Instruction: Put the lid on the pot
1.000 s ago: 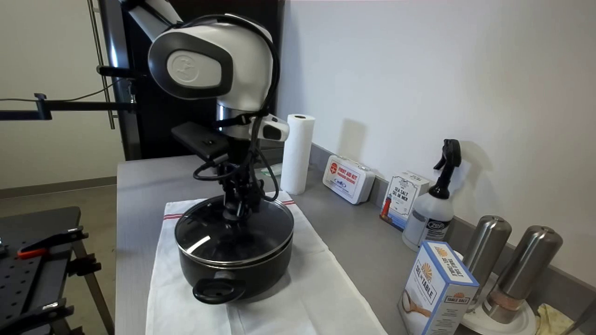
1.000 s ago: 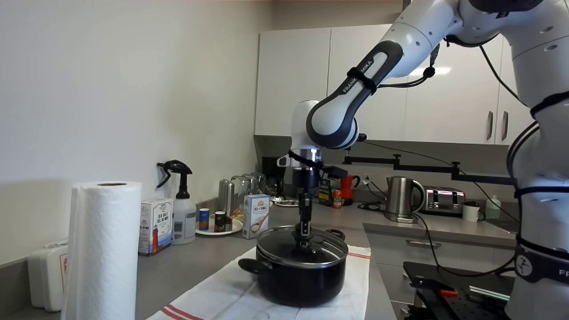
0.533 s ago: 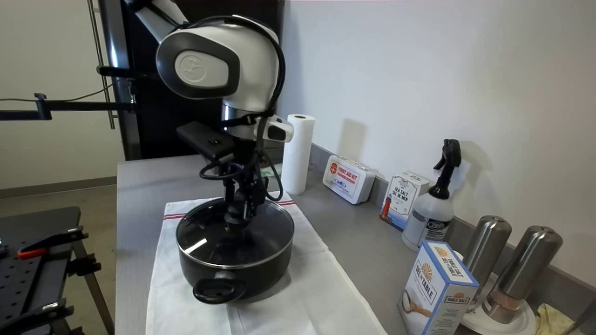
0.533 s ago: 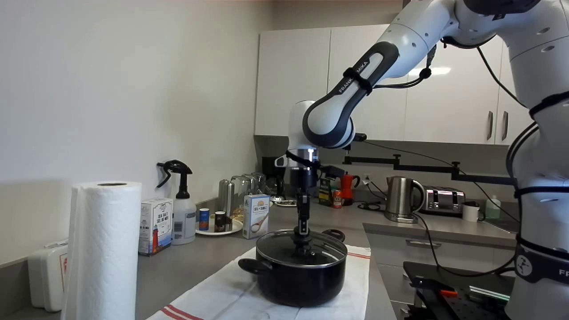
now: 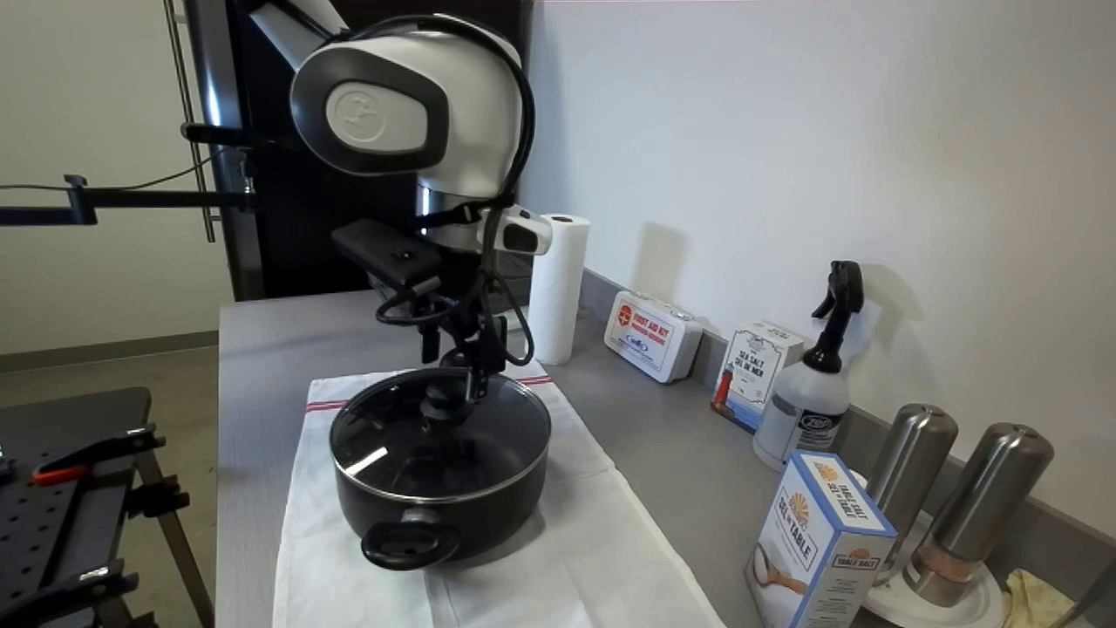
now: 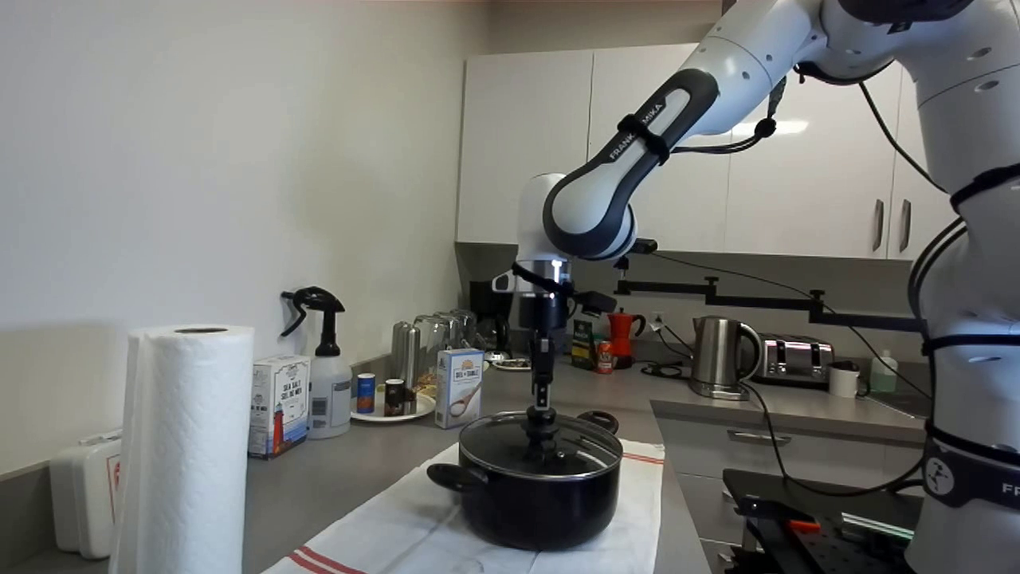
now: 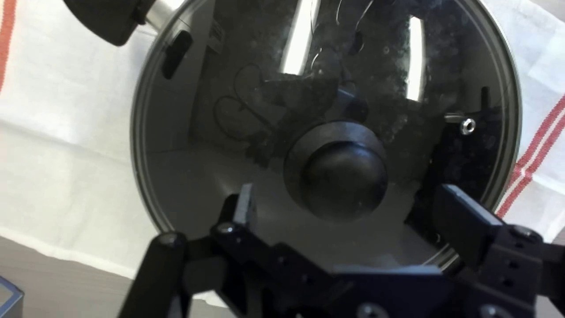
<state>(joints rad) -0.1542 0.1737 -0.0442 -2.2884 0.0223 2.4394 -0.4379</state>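
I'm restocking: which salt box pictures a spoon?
The table salt box: its front shows a wooden spoon, while the sea salt box has a red tower.

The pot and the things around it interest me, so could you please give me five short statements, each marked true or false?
1. The lid rests on the pot. True.
2. The gripper is shut on the knob. False: the gripper is open, with a gap on either side of the knob.
3. A red-striped white cloth lies under the pot. True.
4. The paper towel roll lies on its side. False: the paper towel roll stands upright.
5. The spray bottle stands beside the sea salt box. True.
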